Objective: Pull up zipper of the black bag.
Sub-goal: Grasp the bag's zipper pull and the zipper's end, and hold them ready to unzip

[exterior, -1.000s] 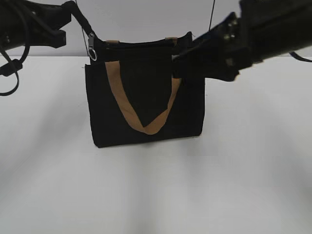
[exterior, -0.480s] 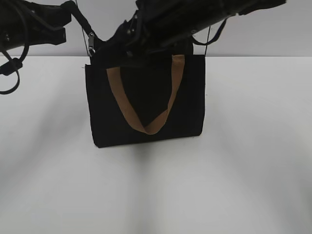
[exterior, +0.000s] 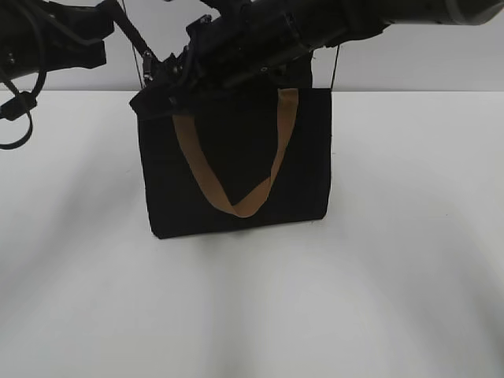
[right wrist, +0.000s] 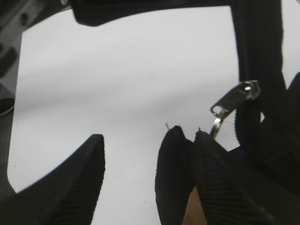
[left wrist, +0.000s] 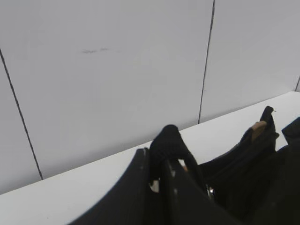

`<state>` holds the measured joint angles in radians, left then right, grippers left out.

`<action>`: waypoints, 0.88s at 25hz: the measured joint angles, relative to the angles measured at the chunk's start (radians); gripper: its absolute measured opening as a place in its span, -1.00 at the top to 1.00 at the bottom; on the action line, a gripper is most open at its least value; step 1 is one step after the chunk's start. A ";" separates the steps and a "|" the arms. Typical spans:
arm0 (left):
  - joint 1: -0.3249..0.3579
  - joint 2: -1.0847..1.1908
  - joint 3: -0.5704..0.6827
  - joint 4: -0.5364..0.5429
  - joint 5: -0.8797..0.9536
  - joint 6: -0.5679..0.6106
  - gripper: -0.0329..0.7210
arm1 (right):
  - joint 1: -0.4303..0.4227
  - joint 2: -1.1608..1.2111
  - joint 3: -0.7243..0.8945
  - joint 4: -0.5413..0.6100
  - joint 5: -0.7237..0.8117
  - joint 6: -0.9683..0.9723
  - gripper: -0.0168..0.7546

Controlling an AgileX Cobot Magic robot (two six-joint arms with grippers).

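Observation:
The black bag (exterior: 236,157) stands upright on the white table, its tan strap (exterior: 236,206) hanging in a V. My left gripper (exterior: 109,19) is shut on the bag's black corner tab (left wrist: 168,140) at the top left and holds it taut; it shows in the left wrist view (left wrist: 157,176). My right arm reaches across the bag's top, and the right gripper (exterior: 167,77) is open at the top left corner. In the right wrist view (right wrist: 150,136) the bag's edge (right wrist: 173,173) lies between the fingers. The silvery zipper pull (right wrist: 236,96) hangs just beyond them, untouched; it also shows in the exterior view (exterior: 148,63).
The white table (exterior: 409,236) spreads around the bag, with a panelled white wall (left wrist: 117,70) behind it. The left arm's cables (exterior: 16,110) hang at the far left. The right arm (exterior: 315,24) covers the bag's top edge.
My right arm has swung from the bag's top right across to its top left corner and now covers the top edge. The left gripper has kept its hold on the corner tab.

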<state>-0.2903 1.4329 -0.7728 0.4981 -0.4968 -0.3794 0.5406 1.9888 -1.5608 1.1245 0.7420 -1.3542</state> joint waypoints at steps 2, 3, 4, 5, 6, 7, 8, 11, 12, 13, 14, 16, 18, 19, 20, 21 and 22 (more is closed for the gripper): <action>0.000 0.000 0.000 -0.008 -0.001 0.000 0.84 | 0.000 0.008 0.000 0.000 -0.032 0.001 -0.21; 0.000 0.000 0.000 -0.010 -0.001 0.000 0.84 | 0.000 0.012 0.000 0.001 -0.065 0.005 -0.21; 0.000 0.000 0.000 -0.010 -0.001 0.000 0.84 | 0.000 0.012 0.000 0.001 -0.065 0.005 -0.21; 0.000 0.000 0.000 -0.011 -0.001 -0.001 0.84 | 0.000 0.014 0.000 0.001 -0.081 0.010 -0.21; 0.000 0.000 0.000 -0.011 -0.001 -0.001 0.84 | 0.000 0.016 0.000 0.002 -0.094 0.016 -0.21; 0.000 0.000 0.000 -0.011 -0.001 -0.001 0.84 | 0.000 0.022 0.000 0.005 -0.099 0.021 -0.21; 0.000 0.000 0.000 -0.011 -0.002 -0.001 0.84 | 0.000 0.027 0.000 0.009 -0.103 0.024 -0.21; 0.000 0.000 0.000 -0.011 -0.002 -0.001 0.84 | 0.000 0.042 0.000 0.028 -0.106 0.027 -0.14; 0.000 0.000 0.000 -0.011 -0.002 -0.001 0.84 | 0.000 0.046 0.000 0.034 -0.106 0.028 -0.11; 0.000 0.000 0.000 -0.011 -0.002 -0.002 0.84 | 0.000 0.047 0.000 0.045 -0.108 0.028 -0.06; 0.000 0.000 0.000 -0.011 -0.002 -0.002 0.84 | 0.000 0.049 0.000 0.054 -0.109 0.028 -0.02; 0.000 0.000 0.000 -0.011 -0.002 -0.002 0.84 | 0.000 0.050 0.000 0.068 -0.117 0.028 0.05; 0.000 0.000 0.000 -0.011 -0.002 -0.002 0.84 | 0.000 0.051 0.000 0.093 -0.125 0.028 0.12; 0.000 0.000 0.000 -0.011 -0.002 -0.002 0.84 | 0.000 0.051 0.000 0.105 -0.129 0.028 0.13; 0.000 0.000 0.000 -0.011 -0.002 -0.002 0.84 | 0.000 0.051 0.000 0.118 -0.132 0.028 0.16; 0.000 0.000 0.000 -0.011 -0.001 -0.002 0.84 | 0.000 0.051 0.000 0.128 -0.134 0.028 0.19; 0.000 0.000 0.000 -0.011 0.000 -0.002 0.84 | 0.000 0.051 0.000 0.133 -0.136 0.028 0.23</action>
<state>-0.2903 1.4329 -0.7728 0.4872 -0.4968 -0.3813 0.5406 2.0396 -1.5608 1.2576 0.6059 -1.3262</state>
